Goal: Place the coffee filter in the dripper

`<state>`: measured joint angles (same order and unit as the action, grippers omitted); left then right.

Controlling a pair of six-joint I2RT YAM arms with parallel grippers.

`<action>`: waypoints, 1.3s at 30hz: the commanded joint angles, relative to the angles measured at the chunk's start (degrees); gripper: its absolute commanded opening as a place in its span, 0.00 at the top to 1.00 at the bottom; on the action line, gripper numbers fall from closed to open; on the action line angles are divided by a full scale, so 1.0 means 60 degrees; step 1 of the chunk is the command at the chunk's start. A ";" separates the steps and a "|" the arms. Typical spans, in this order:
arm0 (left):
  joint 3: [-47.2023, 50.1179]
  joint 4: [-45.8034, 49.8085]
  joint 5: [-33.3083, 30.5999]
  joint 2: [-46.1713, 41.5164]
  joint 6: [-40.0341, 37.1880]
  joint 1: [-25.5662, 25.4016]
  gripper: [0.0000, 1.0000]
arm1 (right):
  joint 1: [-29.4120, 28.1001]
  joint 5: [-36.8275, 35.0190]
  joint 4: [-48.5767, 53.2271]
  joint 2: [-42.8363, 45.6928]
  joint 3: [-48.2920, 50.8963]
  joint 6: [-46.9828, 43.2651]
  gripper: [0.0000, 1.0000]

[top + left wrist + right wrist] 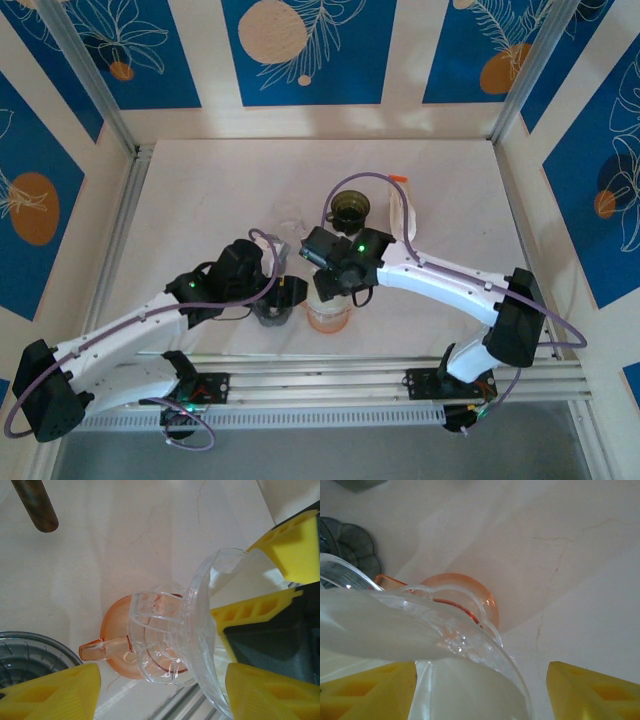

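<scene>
Care lies in leaving cleanly: right tool, released, should rise straight off white paper filter in clear glass dripper; left tool hangs released.

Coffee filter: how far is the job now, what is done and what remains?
Seemingly done: a white filter lies in the clear dripper, which sits on the orange server. In hand: nothing; the right gripper hangs open over it, the left gripper open near it. Left: likely only withdrawing both grippers.
</scene>
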<state>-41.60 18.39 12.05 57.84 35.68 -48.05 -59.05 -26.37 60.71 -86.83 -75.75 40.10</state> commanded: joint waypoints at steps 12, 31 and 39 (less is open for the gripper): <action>0.0123 -0.0139 0.0130 -0.0026 0.0088 -0.0121 0.32 | 0.0225 0.0559 -0.0519 -0.0774 0.0595 -0.0062 0.32; 0.0237 -0.0321 0.0195 0.0159 0.0177 -0.0129 0.32 | 0.0034 0.0097 -0.0467 -0.0525 0.0646 0.0172 0.33; 0.0254 -0.0392 0.0218 0.0236 0.0235 -0.0122 0.34 | -0.0028 -0.0356 -0.0082 0.0152 0.0258 0.0332 0.32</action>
<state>-40.53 16.84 12.25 58.76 36.60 -48.14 -58.83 -26.20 57.71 -89.38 -72.27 40.62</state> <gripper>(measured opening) 0.664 0.678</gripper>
